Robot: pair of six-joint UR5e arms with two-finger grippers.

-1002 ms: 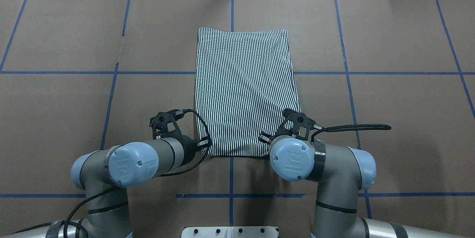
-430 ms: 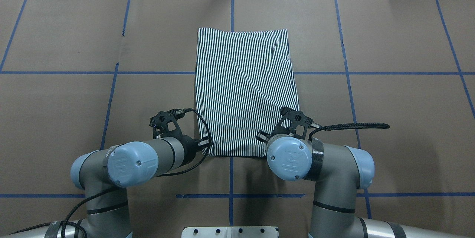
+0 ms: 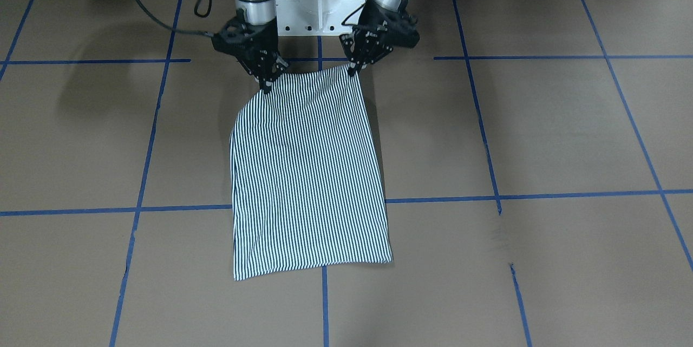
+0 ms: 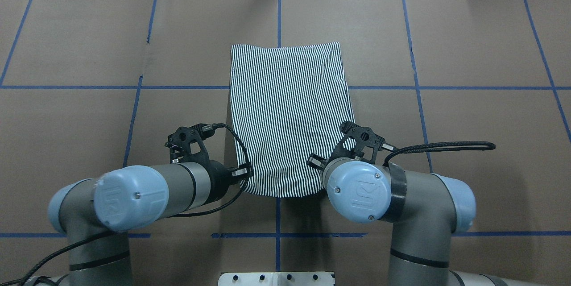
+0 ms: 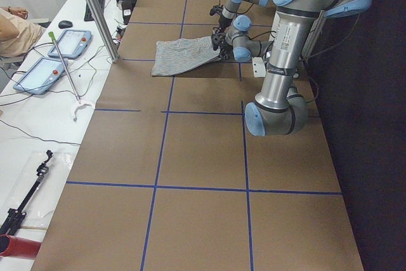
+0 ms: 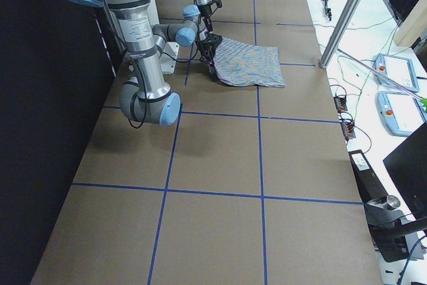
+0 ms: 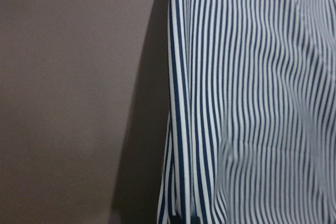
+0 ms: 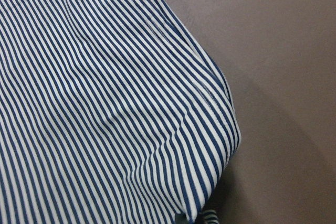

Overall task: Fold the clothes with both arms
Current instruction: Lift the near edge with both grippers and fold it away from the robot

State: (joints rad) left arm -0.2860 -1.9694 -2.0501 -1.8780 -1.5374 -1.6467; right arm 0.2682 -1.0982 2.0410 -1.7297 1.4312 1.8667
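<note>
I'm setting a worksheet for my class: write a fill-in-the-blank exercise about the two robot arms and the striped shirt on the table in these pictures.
1. The shirt is patterned with thin navy and white ____.
2. The left gripper and the right gripper each pinch one ____ of the shirt at its end nearest the robot.
3. The brown table is divided into squares by lines coloured ____.

Missing words: stripes; corner; blue.
</note>
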